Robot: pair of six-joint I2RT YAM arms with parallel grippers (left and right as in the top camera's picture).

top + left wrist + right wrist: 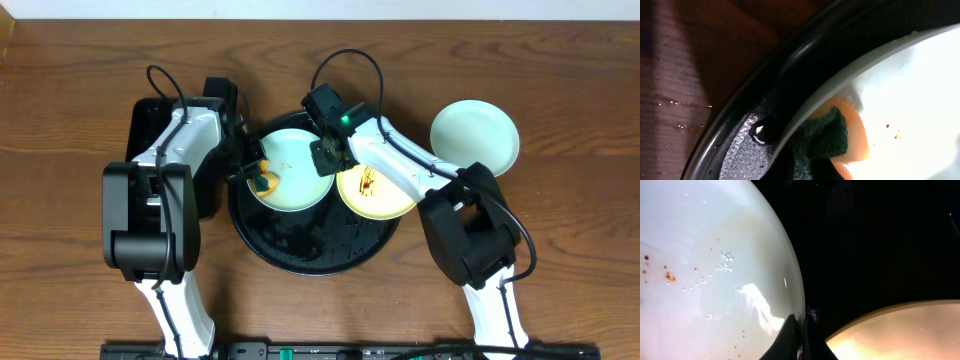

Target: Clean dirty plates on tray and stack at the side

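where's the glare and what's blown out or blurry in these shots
Left wrist: the mint plate is blown out near white, the sponge soft. Right wrist: a white glare streak on the same plate, the tray crushed to black, the yellow plate hazy. Overhead: evenly lit, sharp.

Even light, blurry wrist pics (plate (752,292) glare)
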